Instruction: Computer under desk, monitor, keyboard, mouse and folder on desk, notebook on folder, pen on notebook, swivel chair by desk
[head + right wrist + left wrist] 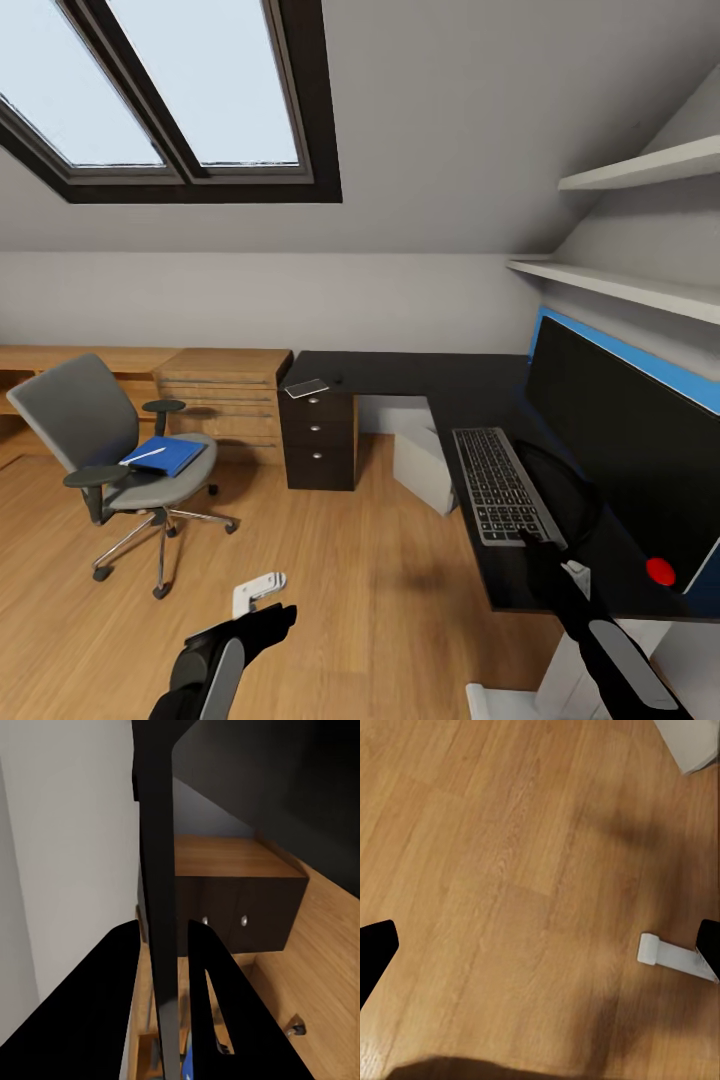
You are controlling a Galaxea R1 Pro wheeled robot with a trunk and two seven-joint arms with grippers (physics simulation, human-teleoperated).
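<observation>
Left claw (262,590), bottom centre of the head view: fingers spread, released, holding nothing, hanging over bare floor (380,600). Probably parked there to stay out of the way.

Right claw (535,548), lower right: at the near end of the keyboard (497,483), on the surface (440,385). In the right wrist view the two dark fingers (214,1020) close on a thin dark edge between them, clenched on the keyboard as far as I can judge. Likely gripping the short end to slide it into place beside the monitor (625,445).

Monitor: right side, upright on the surface, round foot just behind the keyboard. Red dot at its lower corner.

Computer (425,468): centre, on the floor under the surface. Requirement looks met.

Chair (105,450): left of centre, well apart from the surface. Folder (165,455) on its seat, with the pen (145,455) lying on the folder. Not yet moved.

Notebook (306,388): far corner of the surface, centre frame, above the black drawers.

Mouse: a small dark shape near the notebook might be it; too small to tell.
</observation>
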